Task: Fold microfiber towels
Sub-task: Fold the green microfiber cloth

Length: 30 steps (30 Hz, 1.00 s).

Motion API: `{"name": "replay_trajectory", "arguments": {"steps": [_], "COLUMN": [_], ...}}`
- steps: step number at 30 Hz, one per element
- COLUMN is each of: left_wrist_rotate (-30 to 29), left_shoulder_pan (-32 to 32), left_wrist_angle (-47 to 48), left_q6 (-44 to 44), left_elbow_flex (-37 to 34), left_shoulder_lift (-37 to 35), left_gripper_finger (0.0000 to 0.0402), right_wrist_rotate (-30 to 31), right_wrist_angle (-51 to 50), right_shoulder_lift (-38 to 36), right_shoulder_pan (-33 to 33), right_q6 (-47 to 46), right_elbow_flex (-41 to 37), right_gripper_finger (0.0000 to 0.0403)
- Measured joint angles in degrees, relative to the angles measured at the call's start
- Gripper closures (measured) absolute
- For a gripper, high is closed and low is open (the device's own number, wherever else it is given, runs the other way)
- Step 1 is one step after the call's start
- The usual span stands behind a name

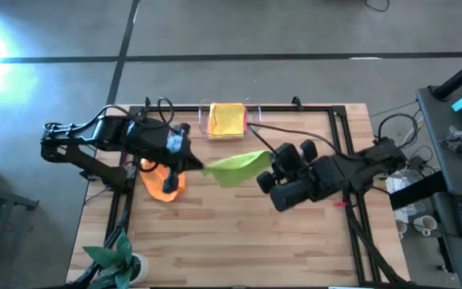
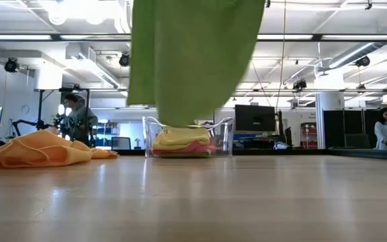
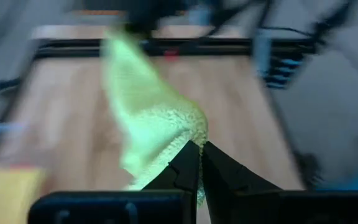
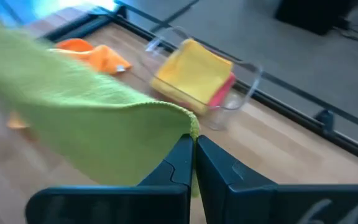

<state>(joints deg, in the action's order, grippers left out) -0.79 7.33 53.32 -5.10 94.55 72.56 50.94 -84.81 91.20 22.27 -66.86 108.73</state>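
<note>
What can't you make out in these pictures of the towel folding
- Second lime green towel: seen in no view.
- Pink towel: only an edge shows, under the yellow towel in the tray.
- Held lime green towel: low view cuts off its top and both grippers.
- Orange towel: partly under the left arm, high view.

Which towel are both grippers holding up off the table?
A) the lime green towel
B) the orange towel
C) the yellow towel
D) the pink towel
A: the lime green towel hangs stretched between the left gripper and the right gripper, each shut on a corner; the orange towel lies crumpled on the table.
</note>
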Motion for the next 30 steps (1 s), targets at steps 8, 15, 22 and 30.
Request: {"name": "replay_trajectory", "arguments": {"steps": [8, 15, 22, 30], "left_wrist_rotate": [-17.3, -11.1, -8.5, -23.8], "left_shoulder_pan": [-2.7, -3.2, -3.4, -5.6], "left_wrist_angle": [9.7, 10.3, 12.5, 11.6], "left_q6": [2.0, 1.0, 7.4, 19.5], "left_elbow_flex": [-0.2, -0.4, -1.7, -1.5], "left_shoulder_lift": [0.4, 1.2, 2.4, 4.3], "left_gripper_finger": [0.0401, 0.0401, 0.0401, 0.0401], "right_wrist_rotate": [-3.8, -4.5, -2.3, 0.7], "right_wrist_angle": [1.6, 2.4, 1.7, 0.6], "right_shoulder_lift": [0.0, 0.0, 0.0, 0.0], "right_shoulder_pan": [-2.9, -2.8, -4.0, -7.9], "right_q6": [8.9, 11.3, 15.0, 22.3], "right_elbow_flex": [-0.2, -0.2, -0.2, 0.1], "right_gripper_finger": [0.0394, 0.0394, 0.0394, 0.0394]}}
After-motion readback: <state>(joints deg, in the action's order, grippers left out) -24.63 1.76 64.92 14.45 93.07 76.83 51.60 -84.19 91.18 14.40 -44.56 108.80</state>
